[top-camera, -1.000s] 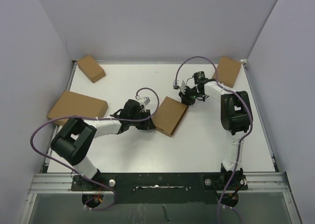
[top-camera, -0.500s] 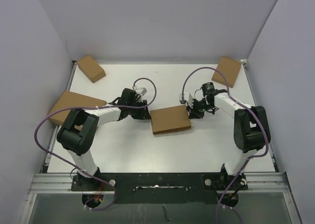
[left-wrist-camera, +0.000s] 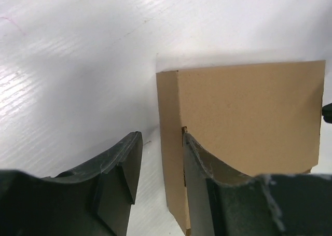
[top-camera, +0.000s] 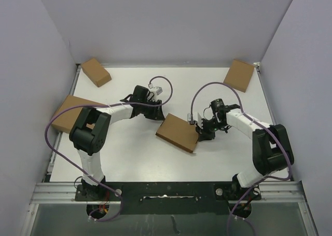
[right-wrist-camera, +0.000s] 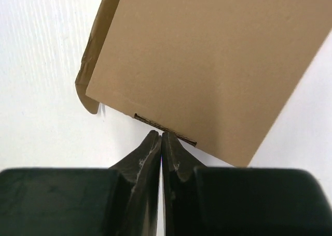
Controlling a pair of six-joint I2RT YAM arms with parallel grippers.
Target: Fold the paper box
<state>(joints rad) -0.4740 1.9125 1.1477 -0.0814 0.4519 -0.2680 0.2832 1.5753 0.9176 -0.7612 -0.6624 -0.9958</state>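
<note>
The paper box (top-camera: 178,133) lies shut and flat at mid-table, turned at an angle. My left gripper (top-camera: 157,113) is at its far left corner. In the left wrist view the gripper (left-wrist-camera: 161,138) stands open astride the box's (left-wrist-camera: 244,111) side wall: one finger lies over the top panel, and bare table shows between the other finger and the wall. My right gripper (top-camera: 200,129) is at the box's right edge. In the right wrist view it (right-wrist-camera: 161,135) is shut on nothing, tips against the box's (right-wrist-camera: 207,59) edge at a slot.
Three more brown boxes lie around: one at the far left corner (top-camera: 96,71), a larger one at the left edge (top-camera: 83,113) partly under my left arm, and one at the far right corner (top-camera: 239,74). Grey walls close in three sides.
The box has turned on the table and shifted slightly nearer. My left gripper has moved to its far corner and opened wider. My right gripper, still shut, moved nearer along with the box edge.
</note>
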